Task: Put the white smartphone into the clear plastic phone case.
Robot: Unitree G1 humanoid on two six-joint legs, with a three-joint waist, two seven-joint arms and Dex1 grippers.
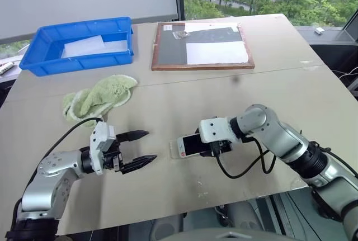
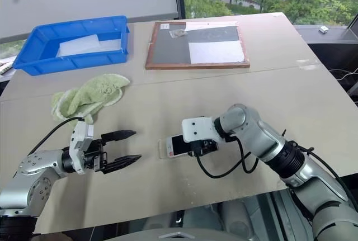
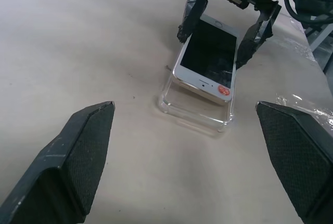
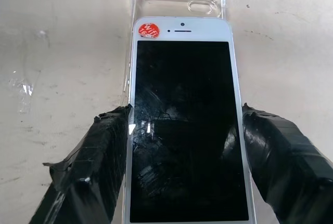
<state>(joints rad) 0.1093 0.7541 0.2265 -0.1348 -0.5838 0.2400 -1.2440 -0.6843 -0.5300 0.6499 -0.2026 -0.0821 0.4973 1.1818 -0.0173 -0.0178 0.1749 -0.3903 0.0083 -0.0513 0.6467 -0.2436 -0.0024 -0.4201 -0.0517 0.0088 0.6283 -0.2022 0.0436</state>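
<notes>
- Near the front edge of the beige table (image 1: 224, 101), the right gripper (image 1: 217, 147) is clamping the white smartphone (image 1: 189, 145) by its two long sides, one taped black finger (image 4: 91, 167) pressing on each edge.
- The phone is facing screen up, its dark glass showing smudges, with a small red sticker (image 4: 148, 29) sitting at one corner of its white bezel.
- The phone's free end is reaching over the clear plastic phone case (image 3: 195, 110), which is lying flat on the table; the held end is sitting higher, so the phone is tilting down into the shell rather than lying seated in it.
- From the right wrist view, the case's rim and camera cut-out (image 4: 200, 7) are showing just past the phone's sticker end.
- The left gripper (image 1: 140, 149) is hovering above the table to the left of the case, its two black fingers spread wide apart with nothing between them, pointing toward the phone and apart from it.
- Farther back on the table, a green cloth (image 1: 100, 98) is lying crumpled, a blue bin (image 1: 78, 31) is holding a white sheet, and a wood-framed dark board (image 1: 201, 45) is carrying a white rectangle.
</notes>
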